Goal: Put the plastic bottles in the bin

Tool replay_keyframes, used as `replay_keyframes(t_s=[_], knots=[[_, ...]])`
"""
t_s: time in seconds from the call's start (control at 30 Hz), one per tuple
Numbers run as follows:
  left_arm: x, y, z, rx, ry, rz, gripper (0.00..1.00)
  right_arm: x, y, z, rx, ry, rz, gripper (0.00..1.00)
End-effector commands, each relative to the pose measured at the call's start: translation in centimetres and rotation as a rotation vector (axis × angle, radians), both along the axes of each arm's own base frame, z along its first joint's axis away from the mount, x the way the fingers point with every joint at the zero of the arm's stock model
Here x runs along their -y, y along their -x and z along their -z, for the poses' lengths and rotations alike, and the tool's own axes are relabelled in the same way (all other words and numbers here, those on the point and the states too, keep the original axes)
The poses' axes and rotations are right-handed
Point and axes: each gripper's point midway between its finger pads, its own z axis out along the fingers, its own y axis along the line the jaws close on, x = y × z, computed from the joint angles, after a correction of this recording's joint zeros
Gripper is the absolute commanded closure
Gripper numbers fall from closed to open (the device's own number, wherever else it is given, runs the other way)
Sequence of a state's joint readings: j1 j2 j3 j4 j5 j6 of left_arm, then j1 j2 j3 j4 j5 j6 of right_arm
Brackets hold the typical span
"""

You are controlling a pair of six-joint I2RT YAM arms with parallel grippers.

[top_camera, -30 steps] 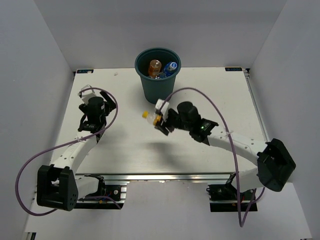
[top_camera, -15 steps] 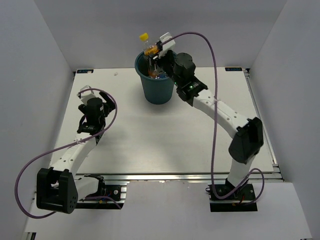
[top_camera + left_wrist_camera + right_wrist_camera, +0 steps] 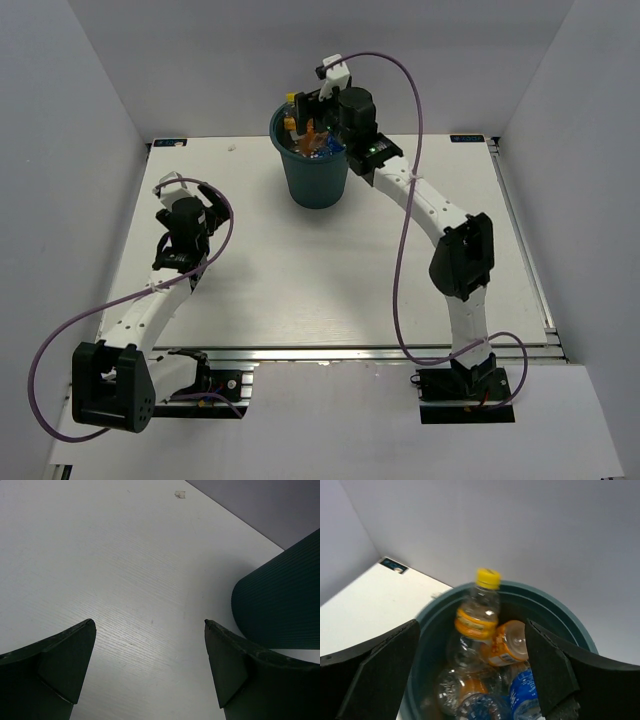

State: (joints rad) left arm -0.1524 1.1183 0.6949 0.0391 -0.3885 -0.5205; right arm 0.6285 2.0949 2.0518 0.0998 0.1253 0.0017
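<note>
Over the bin, our right gripper hangs, fingers spread, the yellow-capped bottle seemingly loose among other bottles inside. Our left gripper, likewise spread, hovers over the table.

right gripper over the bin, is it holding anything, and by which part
Nothing. The right gripper is open; the yellow-capped bottle stands free of its fingers in the bin.

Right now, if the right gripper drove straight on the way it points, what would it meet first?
Probably the yellow-capped clear bottle upright in the teal bin, centred ahead of the right gripper; how near is unclear.
</note>
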Motion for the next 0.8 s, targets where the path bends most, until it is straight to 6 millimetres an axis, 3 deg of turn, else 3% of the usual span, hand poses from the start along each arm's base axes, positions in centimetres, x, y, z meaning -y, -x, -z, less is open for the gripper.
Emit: replay_keyframes(t_s=[0.0,0.07,0.13,0.17,0.2,0.23,0.27,0.3,0.33,0.37,0.4,0.43,0.47,0.5,0.53,0.6,0.63,0.67,0.73,0.77], knots=[[0.1,-0.3,-0.8,0.024,0.005,0.015,0.02,1.4,4.4,-10.6,0.154,-0.112,-0.064,0.11],[0.5,-0.3,-0.9,0.028,0.007,0.038,0.02,1.8,6.8,-9.4,0.12,-0.101,-0.144,0.11],[0.7,-0.3,-1.0,0.037,0.011,0.052,0.02,3.2,7.9,-9.1,0.108,-0.142,-0.16,0.11],[0.9,-0.3,-1.0,0.04,0.012,0.06,0.02,4.7,9.4,-10.7,0.123,-0.178,-0.162,0.11],[0.9,-0.4,-1.0,0.041,0.013,0.064,0.02,6.0,9.3,-8.1,0.053,-0.195,-0.158,0.11],[0.9,-0.4,-1.0,0.038,0.011,0.066,0.02,7.1,9.8,-7.8,0.045,-0.204,-0.161,0.11],[0.9,-0.4,-1.0,0.036,0.009,0.065,0.02,8.7,11.7,-9.5,0.074,-0.225,-0.183,0.11],[0.9,-0.4,-1.0,0.034,0.007,0.061,0.02,10.4,11.4,-6.0,0.012,-0.203,-0.148,0.11],[0.8,-0.4,-1.0,0.033,0.007,0.059,0.02,11.7,11.9,-5.5,0.012,-0.193,-0.127,0.11],[0.8,-0.4,-1.0,0.033,0.006,0.057,0.02,14.2,13.0,-6.4,0.042,-0.195,-0.066,0.11],[0.7,-0.4,-0.9,0.033,0.007,0.055,0.02,15.5,13.3,-5.1,0.028,-0.177,-0.012,0.11],[0.8,-0.5,-1.0,0.038,0.01,0.058,0.02,17.0,13.6,-0.3,-0.051,-0.117,0.048,0.11],[0.9,-0.6,-1.0,0.038,0.011,0.061,0.02,19.7,14.5,-0.1,-0.043,-0.123,0.156,0.11],[0.9,-0.6,-0.6,0.024,0.009,0.063,0.02,21.6,14.8,1.9,-0.074,-0.117,0.223,0.11],[0.9,-0.7,-0.5,0.017,0.008,0.06,0.02,23.4,16.2,6.2,-0.152,-0.124,0.282,0.11],[0.9,-0.8,-0.5,0.018,0.011,0.061,0.02,26.6,17.3,10.0,-0.21,-0.149,0.401,0.11],[1.1,-0.9,-0.4,0.02,0.015,0.069,0.02,27.6,18.6,14.3,-0.295,-0.178,0.453,0.11],[1.3,-0.9,-0.4,0.021,0.019,0.079,0.02,29.0,19.4,14.4,-0.273,-0.22,0.518,0.11],[1.6,-1.1,-0.4,0.019,0.022,0.094,0.02,30.2,21.1,17.2,-0.297,-0.264,0.574,0.11],[1.6,-1.1,-0.3,0.013,0.022,0.094,0.02,30.5,21.3,17.2,-0.286,-0.304,0.59,0.11]])
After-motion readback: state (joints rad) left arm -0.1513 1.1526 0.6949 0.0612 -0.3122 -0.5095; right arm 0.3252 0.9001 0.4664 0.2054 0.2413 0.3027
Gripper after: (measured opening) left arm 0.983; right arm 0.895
